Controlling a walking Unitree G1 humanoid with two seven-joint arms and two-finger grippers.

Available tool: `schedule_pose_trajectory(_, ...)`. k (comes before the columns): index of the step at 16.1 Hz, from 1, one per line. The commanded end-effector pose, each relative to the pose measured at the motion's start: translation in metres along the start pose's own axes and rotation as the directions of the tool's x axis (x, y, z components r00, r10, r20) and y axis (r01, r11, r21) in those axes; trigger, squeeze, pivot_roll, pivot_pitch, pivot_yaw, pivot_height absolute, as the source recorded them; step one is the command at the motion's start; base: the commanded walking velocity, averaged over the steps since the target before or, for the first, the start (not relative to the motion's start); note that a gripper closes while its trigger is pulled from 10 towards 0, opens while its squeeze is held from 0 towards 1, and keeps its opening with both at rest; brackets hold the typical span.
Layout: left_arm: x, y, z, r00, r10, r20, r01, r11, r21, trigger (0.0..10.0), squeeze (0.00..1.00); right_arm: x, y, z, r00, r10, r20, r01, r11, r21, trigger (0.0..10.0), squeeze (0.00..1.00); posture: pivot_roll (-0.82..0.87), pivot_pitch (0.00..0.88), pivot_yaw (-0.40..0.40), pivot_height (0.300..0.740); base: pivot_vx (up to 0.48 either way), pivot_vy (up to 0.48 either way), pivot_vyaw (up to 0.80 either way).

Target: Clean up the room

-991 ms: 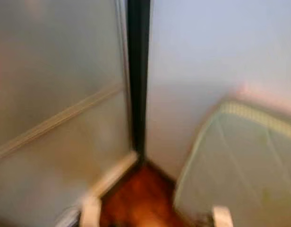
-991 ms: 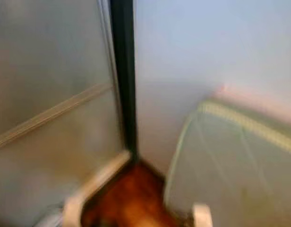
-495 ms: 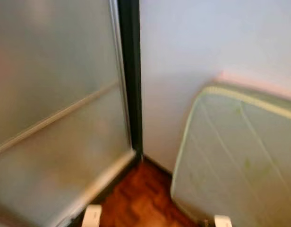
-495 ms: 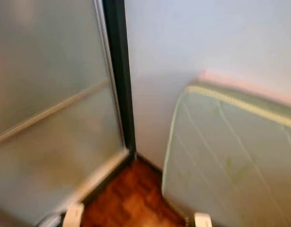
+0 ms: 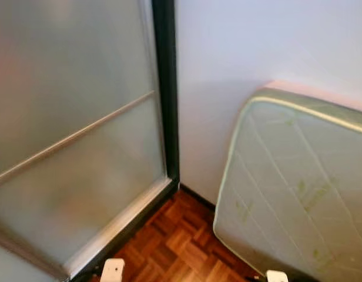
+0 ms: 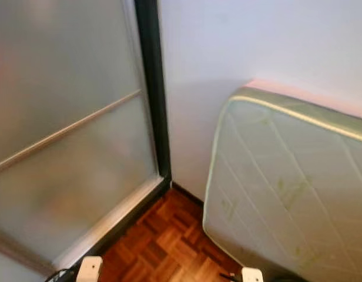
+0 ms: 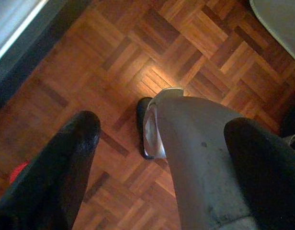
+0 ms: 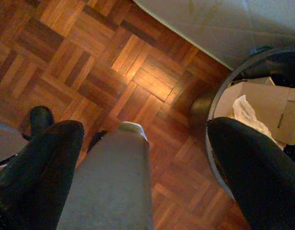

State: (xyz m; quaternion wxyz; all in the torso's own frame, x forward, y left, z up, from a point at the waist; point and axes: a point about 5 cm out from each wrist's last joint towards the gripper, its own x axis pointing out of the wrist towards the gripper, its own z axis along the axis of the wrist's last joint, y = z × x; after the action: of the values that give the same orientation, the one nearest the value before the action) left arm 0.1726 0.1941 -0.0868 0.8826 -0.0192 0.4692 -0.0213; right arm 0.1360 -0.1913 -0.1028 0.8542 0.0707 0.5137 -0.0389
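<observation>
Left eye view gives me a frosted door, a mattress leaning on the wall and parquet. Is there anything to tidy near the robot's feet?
Observer: Yes. The right wrist view shows a round bin on the parquet by the mattress corner, with cardboard and crumpled paper inside.
Operator: Is either hand carrying something?
Observer: No. The right hand and the left hand both hang open, fingers spread, gripping nothing.
Operator: Anything loose on the floor?
Observer: A small red thing lies on the parquet in the left wrist view, partly behind a finger. Too little of it shows to name it.
</observation>
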Motion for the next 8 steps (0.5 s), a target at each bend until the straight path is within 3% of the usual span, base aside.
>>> schedule_pose_trajectory(1,-0.0017,0.0029,-0.0083,0.999,0.007,-0.038,-0.007,1.000,0.001,10.0,0.00,0.0005,0.0007,0.0037,1.000,0.005,0.016,-0.005,1.000,0.027,10.0,0.00,0.10,0.031,-0.049,0.702,0.000,0.000,0.00)
schedule_pose_trajectory(5,-0.0011,0.0015,-0.0070,0.999,0.003,-0.038,-0.003,1.000,0.008,10.0,0.00,0.0005,0.0014,0.0030,1.000,0.014,0.011,-0.015,0.999,0.042,10.0,0.00,0.10,0.026,-0.051,0.740,0.000,0.000,0.00)
schedule_pose_trajectory(8,-0.0008,0.0008,-0.0064,0.999,0.003,-0.036,-0.003,1.000,0.009,10.0,0.00,0.0005,0.0004,0.0024,1.000,0.006,0.001,-0.006,0.999,0.045,10.0,0.00,0.10,0.029,-0.051,0.740,0.000,0.000,0.00)
